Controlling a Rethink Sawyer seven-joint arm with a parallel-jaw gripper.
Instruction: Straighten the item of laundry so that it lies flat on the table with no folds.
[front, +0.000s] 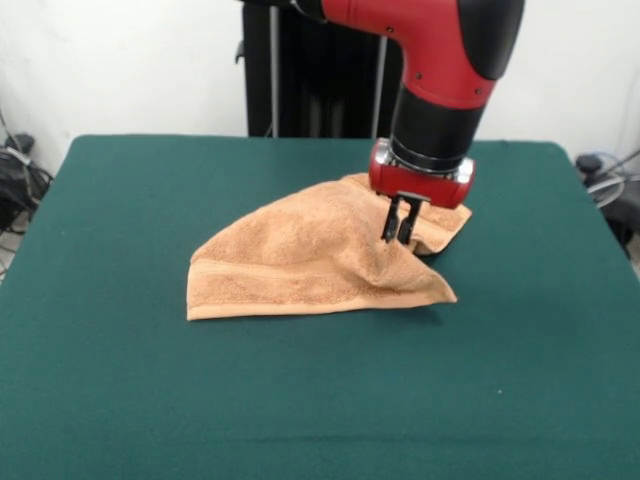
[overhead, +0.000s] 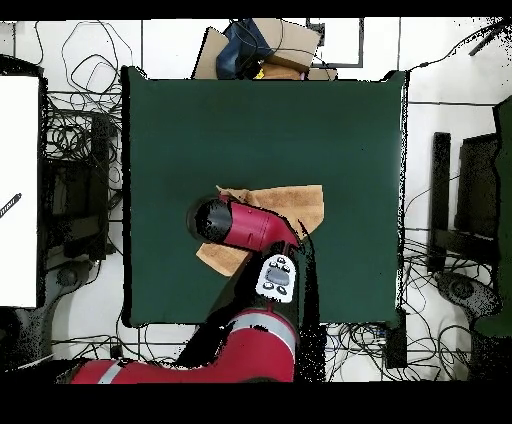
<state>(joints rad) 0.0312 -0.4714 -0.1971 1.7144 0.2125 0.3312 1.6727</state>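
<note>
The hand (front: 399, 234) hangs straight down from the red and black arm (front: 440, 70), its two dark fingers (front: 389, 222) drawn close together and pinching a raised peak of the towel (front: 300, 262). The cloth rises to a ridge right at the fingertips and slopes away from there, so the grip seems to be lifting that fold off the tabletop (front: 300, 400).

The work is far from done. In the front view the towel sits near the middle of the tabletop as a rough triangle, doubled over itself, with one striped hem running along its near edge and a smaller flap poking out behind the hand on the pedestal side. No part of it is spread to a full square yet; the fold has still to be opened and the cloth laid flat.

From overhead the arm covers most of the towel (overhead: 300, 205), leaving only a strip and a corner showing. How many layers lie under the peak is probably two, though neither view settles it.
</note>
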